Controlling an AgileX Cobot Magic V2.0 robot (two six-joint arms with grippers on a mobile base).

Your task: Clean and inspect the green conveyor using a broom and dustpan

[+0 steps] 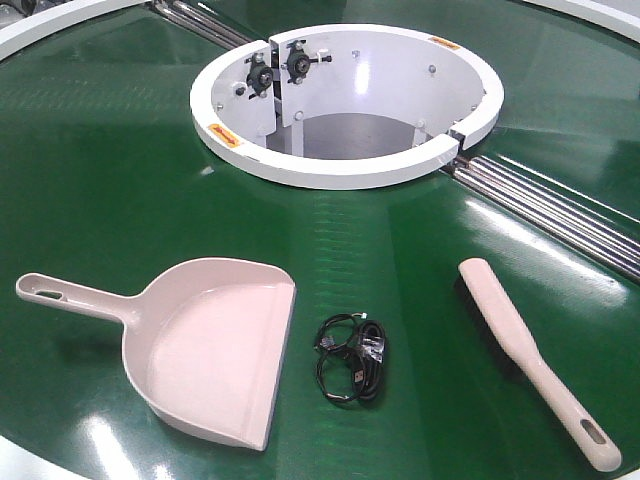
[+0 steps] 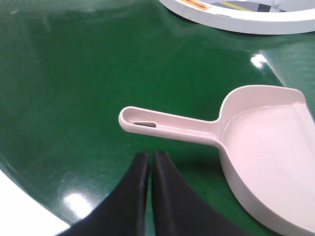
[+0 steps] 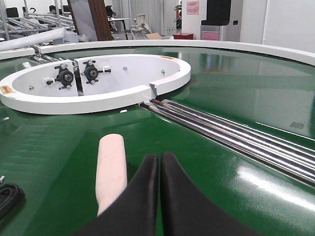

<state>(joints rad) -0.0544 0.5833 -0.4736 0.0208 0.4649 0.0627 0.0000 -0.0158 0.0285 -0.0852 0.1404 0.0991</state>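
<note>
Closest in each wrist view are the black jaws: the left gripper (image 2: pixel 151 157) hangs with its jaws pressed together and empty just short of the dustpan (image 2: pixel 266 147) handle, and the right gripper (image 3: pixel 158 158), likewise closed on nothing, is held short of the broom (image 3: pixel 110 167). Neither tool is picked up yet, so the task appears to be at the reaching stage. Each gripper would need to open before closing on its handle. Both pale beige-pink tools lie flat on the glossy green conveyor (image 1: pixel 100 180), dustpan to the left, broom to the right, with a coiled black cable (image 1: pixel 350 360) between them, seemingly the debris to sweep.
</note>
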